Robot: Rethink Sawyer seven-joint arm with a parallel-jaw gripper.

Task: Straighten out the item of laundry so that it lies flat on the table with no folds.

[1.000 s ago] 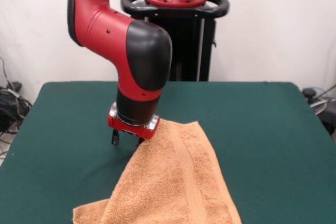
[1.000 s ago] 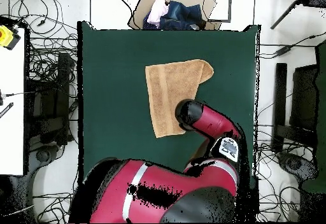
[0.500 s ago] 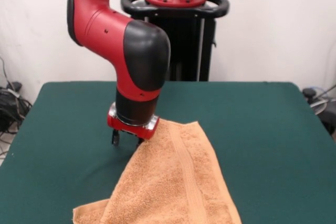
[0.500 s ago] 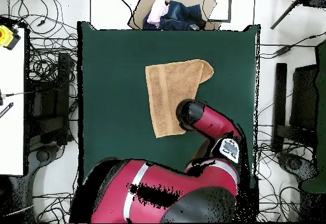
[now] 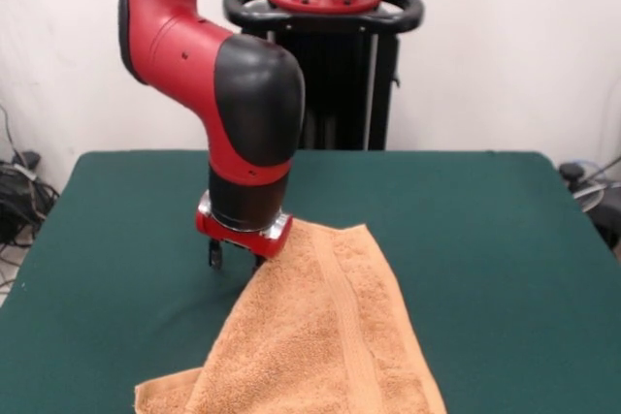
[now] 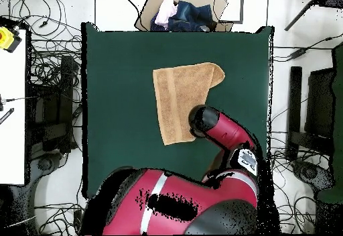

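The towel [image 5: 320, 336] has the gripper [image 5: 236, 261] planted at its left edge, just left of centre in the front view, two dark tips poking below the red wrist ring; whether they are pinching the cloth or merely beside it I cannot tell, since the wrist hides the contact. Over the last second the elbow and wrist have crept slightly toward the left of the frame, while the cloth's outline looks unchanged, so no real pull has begun. The towel lies on the green table [image 5: 485, 239] from centre to the lower edge, with a flap doubled under at lower left. Overhead, one upper-right corner of the towel [image 6: 184, 99] looks tucked, so flattening is probably still ahead.
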